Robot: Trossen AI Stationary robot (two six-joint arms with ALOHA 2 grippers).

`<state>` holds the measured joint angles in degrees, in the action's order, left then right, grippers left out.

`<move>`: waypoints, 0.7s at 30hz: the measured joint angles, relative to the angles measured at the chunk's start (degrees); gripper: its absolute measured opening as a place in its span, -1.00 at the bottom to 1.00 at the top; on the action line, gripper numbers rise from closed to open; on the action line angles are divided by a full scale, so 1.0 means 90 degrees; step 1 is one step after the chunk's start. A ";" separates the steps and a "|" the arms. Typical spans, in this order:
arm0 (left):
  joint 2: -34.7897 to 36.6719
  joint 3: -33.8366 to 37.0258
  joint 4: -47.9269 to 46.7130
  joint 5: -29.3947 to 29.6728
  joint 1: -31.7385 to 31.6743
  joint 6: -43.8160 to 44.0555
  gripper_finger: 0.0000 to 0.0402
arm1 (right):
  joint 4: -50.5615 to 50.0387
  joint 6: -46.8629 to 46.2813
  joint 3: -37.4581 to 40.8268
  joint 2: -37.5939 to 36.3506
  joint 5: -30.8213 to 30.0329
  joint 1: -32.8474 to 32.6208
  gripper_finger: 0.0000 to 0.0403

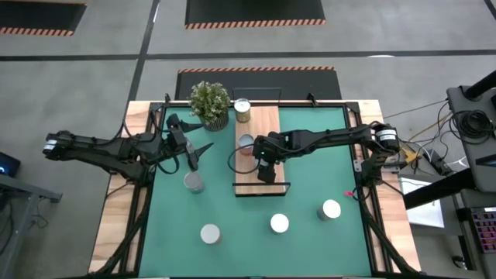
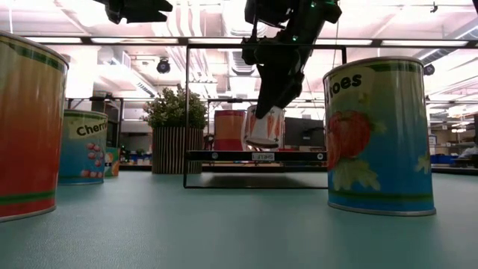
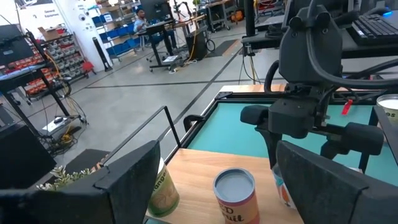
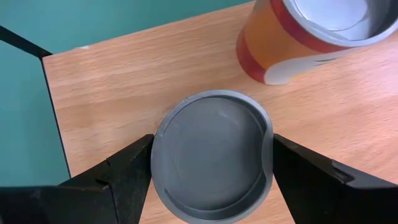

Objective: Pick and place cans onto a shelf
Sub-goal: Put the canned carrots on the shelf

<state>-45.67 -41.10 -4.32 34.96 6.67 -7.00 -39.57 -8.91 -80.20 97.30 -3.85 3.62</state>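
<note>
The shelf (image 1: 260, 124), a light wooden board with a black wire frame, lies on the green mat. Two cans stand on it: a green-labelled one (image 1: 242, 109) at its far end and a red-and-orange one (image 1: 246, 144) at its middle. My right gripper (image 1: 266, 169) hangs over the shelf's near half, shut on a white-and-orange can (image 2: 265, 125) with a grey top (image 4: 211, 152). My left gripper (image 1: 194, 159) stands open in the air left of the shelf, above the mat, near a loose can (image 1: 193, 181). My right gripper pinches the can between its two fingers (image 4: 118, 180), one on each side of the wall just below the top rim (image 4: 157, 155). The fingers slant down from above. The can hangs tilted, its lower edge close over the board; whether it touches the board, I cannot tell.
A potted plant (image 1: 210, 102) stands at the shelf's far left corner. Three more cans stand on the mat's near part (image 1: 210, 233), (image 1: 279, 224), (image 1: 331, 209). The shelf's wire frame (image 1: 263, 186) rises at its near end. The right arm stretches across the mat's right half.
</note>
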 joint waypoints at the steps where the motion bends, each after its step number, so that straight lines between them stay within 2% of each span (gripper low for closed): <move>1: 0.0000 0.0000 0.0001 0.0000 -0.0001 0.0001 0.50 | 0.0000 0.0000 0.0002 0.0000 0.0021 0.0000 0.41; 13: 0.0000 0.0000 0.0002 0.0000 0.0001 -0.0001 0.50 | 0.0065 -0.0050 0.0002 0.0023 0.0090 -0.0034 0.41; 21: 0.0000 0.0000 0.0001 0.0000 -0.0002 -0.0001 0.50 | 0.0118 -0.0004 0.0005 0.0036 0.0095 -0.0044 0.76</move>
<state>-45.67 -41.10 -4.30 34.96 6.66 -7.01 -38.51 -8.94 -80.16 97.62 -2.99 3.22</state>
